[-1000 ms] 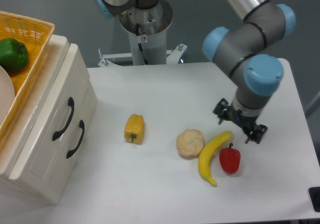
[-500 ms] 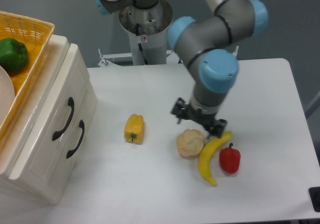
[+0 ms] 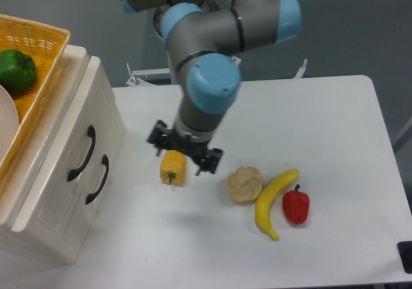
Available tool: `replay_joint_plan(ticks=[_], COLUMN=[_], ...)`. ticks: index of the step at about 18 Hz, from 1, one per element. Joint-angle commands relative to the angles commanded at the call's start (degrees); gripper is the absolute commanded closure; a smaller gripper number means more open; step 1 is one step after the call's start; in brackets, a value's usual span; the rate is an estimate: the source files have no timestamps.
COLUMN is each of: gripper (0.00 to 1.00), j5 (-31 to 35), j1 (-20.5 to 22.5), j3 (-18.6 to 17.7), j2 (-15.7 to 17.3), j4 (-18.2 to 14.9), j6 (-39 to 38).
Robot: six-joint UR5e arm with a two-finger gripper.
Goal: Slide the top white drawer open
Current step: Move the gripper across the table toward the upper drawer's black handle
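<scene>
At the table's left edge, the top white drawer (image 3: 77, 149) sits shut in its cabinet.
Nearer the front lie a banana (image 3: 271, 202) and red pepper (image 3: 295, 205); farther back, the gripper (image 3: 184, 152) hovers open-fingered over a yellow pepper (image 3: 172, 167).

The setting is a robotics laboratory test cell, not a domestic room. A grey-and-blue industrial arm (image 3: 212, 51) is mounted on a metal pedestal (image 3: 188, 38) at the top centre of the frame, bolted behind a plain white table (image 3: 322, 128). The backdrop is bare grey floor. Household props are staged as test items: a small cream-white cabinet (image 3: 61, 173) at the left edge carrying a yellow wicker basket (image 3: 35, 44), and toy-like food pieces in the lower centre, including a banana (image 3: 273, 202) and a red pepper (image 3: 296, 205).
</scene>
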Motion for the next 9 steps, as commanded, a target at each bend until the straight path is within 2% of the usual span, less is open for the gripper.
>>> replay_joint_plan(ticks=[2,9], gripper=[0.0,0.0], j5=[-1.67,-3.61], j1=[-0.8,-3.87], j3=[-0.09,-0.88], j2=[0.0,0.0], j4=[0.09,0.09], j6=[-3.78,-8.54])
